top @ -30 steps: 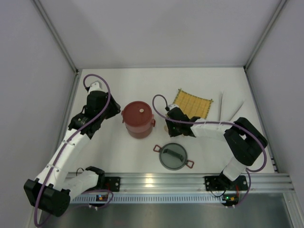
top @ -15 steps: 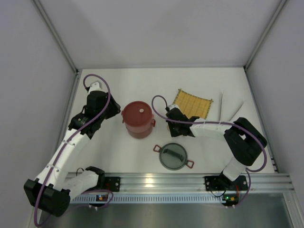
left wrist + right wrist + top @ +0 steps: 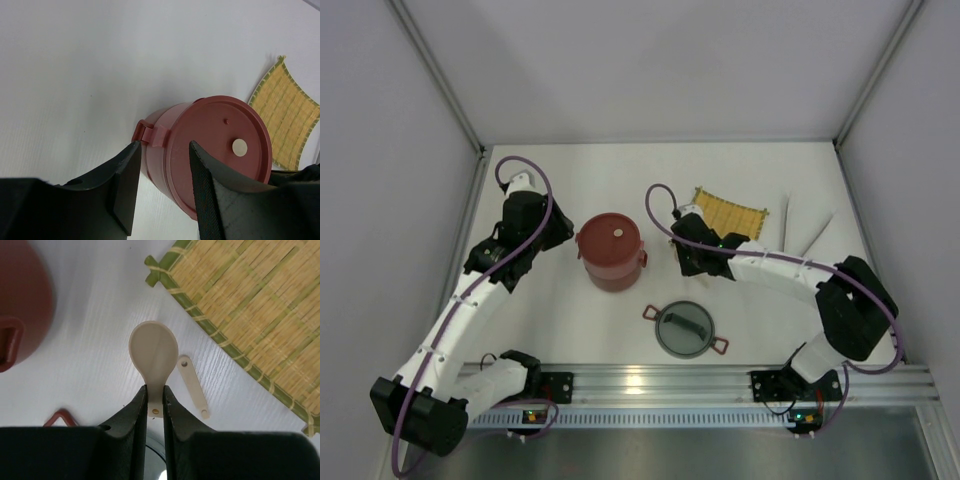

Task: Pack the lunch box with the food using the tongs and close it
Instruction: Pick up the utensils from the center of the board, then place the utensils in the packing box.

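The dark-red lunch box [image 3: 611,250] stands closed with a flat red lid, left of centre. My left gripper [image 3: 560,232] is open beside its left side. In the left wrist view the fingers [image 3: 125,180] frame the lunch box [image 3: 220,145] and its side handle [image 3: 150,134] without touching them. My right gripper [image 3: 155,390] is shut on the stem of a cream spoon-shaped piece [image 3: 153,352], right of the lunch box [image 3: 22,300]. The grey domed lid [image 3: 685,328] lies near the front. The pale tongs [image 3: 798,232] lie at the right. The food is out of view.
A yellow woven mat [image 3: 728,215] lies behind the right gripper [image 3: 690,258], partly hidden by the arm. A thin cream strip [image 3: 192,386] lies on the table beside the held spoon. White walls close in the table on three sides.
The right gripper has closed on the cream spoon piece, and its arm has swung a little to the right and back, covering part of the mat. The left arm has not moved.
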Robot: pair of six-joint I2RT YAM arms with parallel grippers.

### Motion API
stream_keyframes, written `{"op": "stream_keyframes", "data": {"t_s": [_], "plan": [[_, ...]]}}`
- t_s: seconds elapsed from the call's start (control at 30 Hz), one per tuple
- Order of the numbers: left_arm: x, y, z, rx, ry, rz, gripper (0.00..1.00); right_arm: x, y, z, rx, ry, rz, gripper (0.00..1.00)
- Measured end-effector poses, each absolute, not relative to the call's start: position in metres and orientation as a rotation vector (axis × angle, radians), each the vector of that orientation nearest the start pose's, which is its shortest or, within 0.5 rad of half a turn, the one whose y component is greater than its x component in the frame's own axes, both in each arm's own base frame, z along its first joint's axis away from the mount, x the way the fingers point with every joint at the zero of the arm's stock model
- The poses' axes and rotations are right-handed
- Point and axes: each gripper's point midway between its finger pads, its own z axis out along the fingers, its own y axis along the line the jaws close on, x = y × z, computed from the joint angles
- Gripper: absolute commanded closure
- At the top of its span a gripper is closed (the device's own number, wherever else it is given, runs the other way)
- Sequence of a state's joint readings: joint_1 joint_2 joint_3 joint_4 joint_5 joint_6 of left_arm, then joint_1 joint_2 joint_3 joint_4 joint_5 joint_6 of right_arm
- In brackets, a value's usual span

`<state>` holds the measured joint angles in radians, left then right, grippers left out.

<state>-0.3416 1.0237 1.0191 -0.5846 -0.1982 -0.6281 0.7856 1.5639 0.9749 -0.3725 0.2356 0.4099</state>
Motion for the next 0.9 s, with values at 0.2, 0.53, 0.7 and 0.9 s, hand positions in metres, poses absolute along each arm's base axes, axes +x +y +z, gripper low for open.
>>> {"op": "stream_keyframes", "data": {"t_s": [0.2, 0.53, 0.7, 0.9], "plan": [[0.303, -0.097, 0.23, -0.423, 2.126, -0.349, 0.52, 0.289, 0.243, 0.103, -0.315, 2.416, 0.196, 0.92], [0.303, -0.097, 0.23, -0.423, 2.126, -0.349, 0.51, 0.31, 0.256, 0.181, -0.243, 2.291, 0.256, 0.92], [0.303, -0.097, 0.23, -0.422, 2.126, -0.35, 0.51, 0.317, 0.276, 0.228, -0.238, 2.207, 0.343, 0.92], [0.303, -0.097, 0.23, -0.423, 2.126, -0.35, 0.51, 0.311, 0.317, 0.264, -0.297, 2.144, 0.445, 0.91]]}}
